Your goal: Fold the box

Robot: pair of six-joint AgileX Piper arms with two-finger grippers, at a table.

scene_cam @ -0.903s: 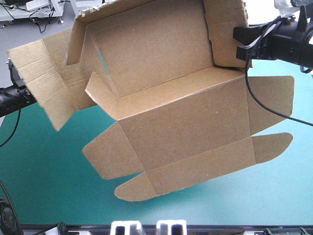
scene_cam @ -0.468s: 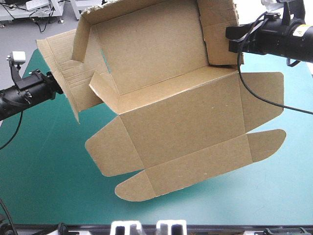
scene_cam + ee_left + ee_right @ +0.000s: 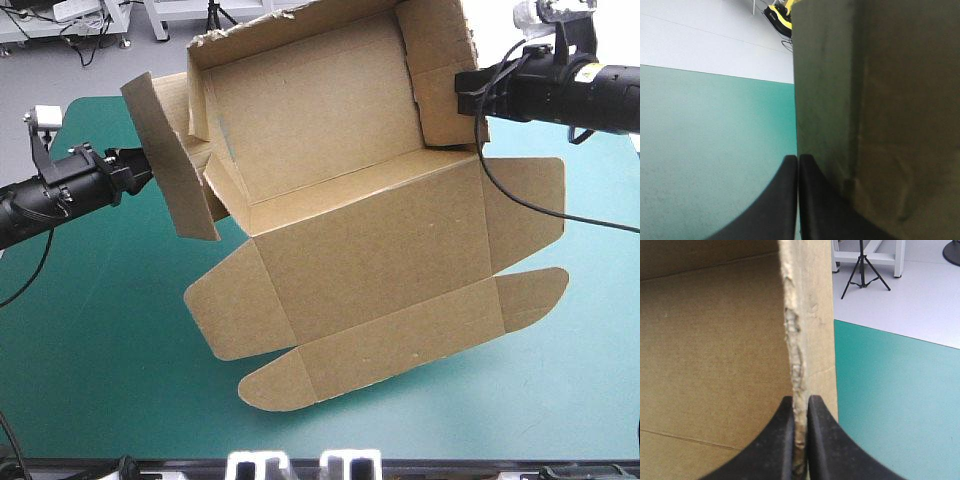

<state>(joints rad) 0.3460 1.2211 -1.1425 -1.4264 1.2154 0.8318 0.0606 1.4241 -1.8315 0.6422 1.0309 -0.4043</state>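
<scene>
Above the teal-green cover [image 3: 100, 340], left jaws push a box flap and right jaws pinch a box [image 3: 370, 250] wall; yellow label [image 3: 597, 68] unreadable

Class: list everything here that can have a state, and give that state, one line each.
box: open, back and side walls raised, front panels unfolded, held at the right side.
left gripper: shut empty, pushing against the box's left flap.
right gripper: shut on the box's right wall.

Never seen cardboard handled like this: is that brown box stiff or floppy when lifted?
Probably stiff: the box panels look flat, pinched only by the right end effector. Likely hinges at creases, where flaps angle differently.
</scene>
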